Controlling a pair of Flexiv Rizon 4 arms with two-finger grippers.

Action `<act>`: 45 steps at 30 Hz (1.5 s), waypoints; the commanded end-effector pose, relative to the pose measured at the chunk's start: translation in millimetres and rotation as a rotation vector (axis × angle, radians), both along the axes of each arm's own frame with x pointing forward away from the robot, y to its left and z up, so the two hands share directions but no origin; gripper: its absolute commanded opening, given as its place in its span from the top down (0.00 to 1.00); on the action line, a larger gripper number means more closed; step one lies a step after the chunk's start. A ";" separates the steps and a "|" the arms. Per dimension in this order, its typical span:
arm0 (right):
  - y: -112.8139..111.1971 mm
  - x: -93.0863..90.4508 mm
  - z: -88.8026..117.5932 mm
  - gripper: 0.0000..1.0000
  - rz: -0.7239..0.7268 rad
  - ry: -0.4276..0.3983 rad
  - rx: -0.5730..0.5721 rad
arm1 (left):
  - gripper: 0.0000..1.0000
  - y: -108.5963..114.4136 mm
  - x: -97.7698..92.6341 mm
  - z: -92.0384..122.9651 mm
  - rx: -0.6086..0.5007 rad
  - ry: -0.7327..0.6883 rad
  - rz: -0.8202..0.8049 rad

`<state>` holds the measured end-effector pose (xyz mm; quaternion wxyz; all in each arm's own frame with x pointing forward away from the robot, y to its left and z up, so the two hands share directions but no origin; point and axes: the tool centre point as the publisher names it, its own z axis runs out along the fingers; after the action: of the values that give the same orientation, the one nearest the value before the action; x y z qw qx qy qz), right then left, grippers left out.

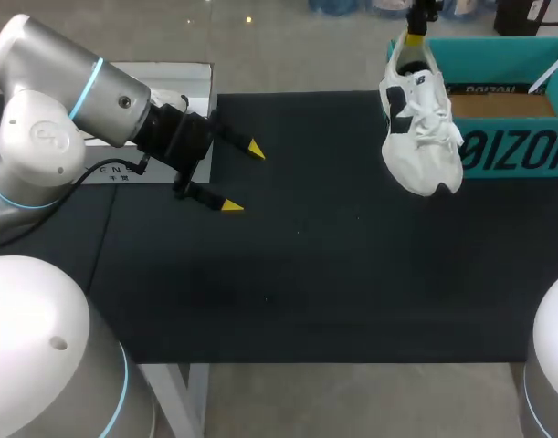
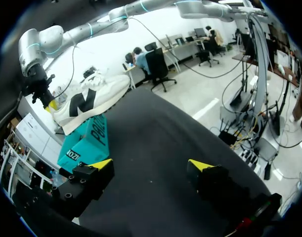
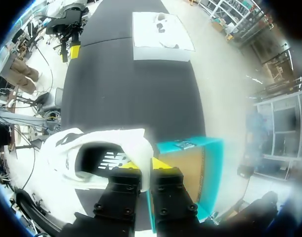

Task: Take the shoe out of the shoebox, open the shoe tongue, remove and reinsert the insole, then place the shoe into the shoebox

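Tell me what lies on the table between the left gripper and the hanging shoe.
Nothing: the head view shows only bare black table between the open left gripper and the white shoe.

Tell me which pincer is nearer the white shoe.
Right. The right pincer is shut on the shoe at its heel, holding it up; the left pincer is open, far across the table.

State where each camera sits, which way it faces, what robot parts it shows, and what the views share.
Head view: above and behind, looking down on the table; left arm with open jaws shows.
Left wrist view: looks along its open jaws across the table toward the right arm.
Right wrist view: looks down past its jaws, shut on the shoe at its heel, by the shoebox.
Shared: all three show the shoe held up by the shoebox.
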<state>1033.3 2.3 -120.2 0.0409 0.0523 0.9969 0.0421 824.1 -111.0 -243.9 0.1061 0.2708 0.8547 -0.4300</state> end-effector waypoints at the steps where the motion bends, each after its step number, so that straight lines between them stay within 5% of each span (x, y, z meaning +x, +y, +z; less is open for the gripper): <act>1: 0.9 -0.5 4.5 1.00 0.000 0.002 -0.004 | 0.00 -0.2 0.5 0.1 0.003 0.001 -0.001; 12: 0.9 -0.5 4.5 1.00 0.000 0.002 -0.004 | 0.00 -0.2 0.5 0.1 0.003 0.001 -0.001; 19: -55.2 42.6 19.0 1.00 -0.491 -0.008 0.103 | 0.00 -0.2 0.5 0.1 0.003 0.001 -0.001; 24: -103.9 50.5 23.9 1.00 -0.836 -0.021 0.228 | 0.00 -0.2 0.5 0.1 0.003 0.001 -0.001; 29: -156.6 58.3 16.3 1.00 -1.158 0.020 0.226 | 0.00 -0.2 0.5 0.1 0.003 0.001 -0.001; 33: -201.7 47.8 10.0 1.00 -1.421 -0.022 0.196 | 0.00 -0.2 0.5 0.1 0.003 0.001 -0.001; 45: -201.7 47.8 10.0 1.00 -1.421 -0.022 0.196 | 0.00 -0.2 0.5 0.1 0.003 0.001 -0.001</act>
<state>1087.7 -201.3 -110.1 0.0504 0.5358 0.8381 0.0889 824.0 -111.0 -243.9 0.1061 0.2708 0.8547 -0.4300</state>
